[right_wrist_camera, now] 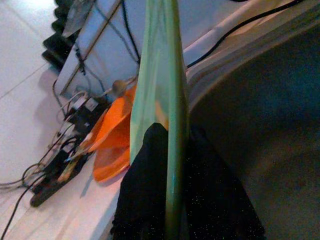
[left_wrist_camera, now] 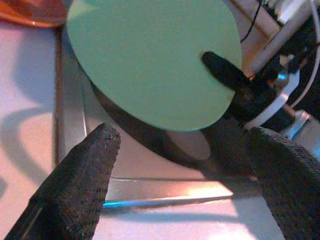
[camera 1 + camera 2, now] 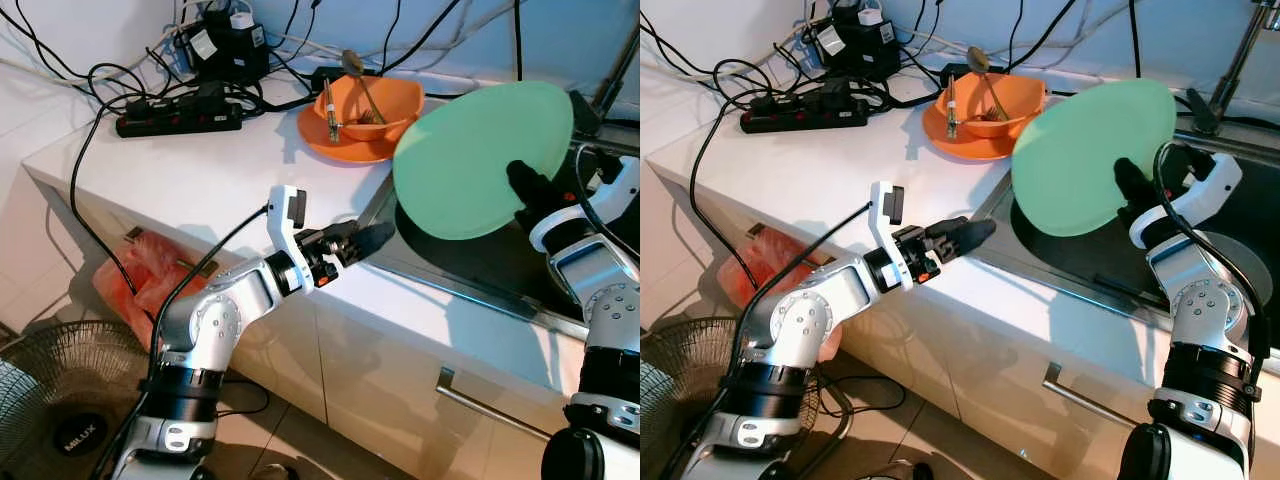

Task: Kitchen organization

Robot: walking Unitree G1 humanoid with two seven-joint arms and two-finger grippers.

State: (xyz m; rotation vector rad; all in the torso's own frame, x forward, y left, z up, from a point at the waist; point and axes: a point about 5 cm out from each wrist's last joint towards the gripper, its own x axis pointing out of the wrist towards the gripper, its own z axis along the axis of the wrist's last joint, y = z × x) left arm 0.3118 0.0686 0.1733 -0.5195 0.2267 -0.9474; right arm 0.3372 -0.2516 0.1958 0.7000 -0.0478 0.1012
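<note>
Closest to you, down by the floor on your left, sits a round fan [image 3: 55,410]. Just past it, a red plastic bag [image 3: 135,285] lies against the white cabinet [image 3: 400,375].

Your left gripper [image 3: 965,235] reaches out over the front edge of the white counter [image 3: 200,165], right beside the sink [image 3: 470,265]. Its two black fingers [image 2: 82,177] are spread wide apart, and they hold nothing.

Your right gripper [image 3: 530,185] is up over the sink. Its fingers are pinched tight on the rim of the green plate [image 3: 480,155], one finger on each side. You can see that best from the right wrist, where the green plate [image 1: 162,105] sits edge-on between the two black fingers [image 1: 142,190]. The plate is lifted up and tilted, with its round face turned toward your left arm. It is not touching the counter.

Behind the plate, on the counter, there is an orange bowl [image 3: 385,100] sitting on an orange plate [image 3: 345,145]. A spoon [image 3: 360,75] and some other eating tools stick out of the bowl.

Farther back, by the wall, lie a black power strip [image 3: 180,115] and a messy bunch of black cables [image 3: 120,80].
</note>
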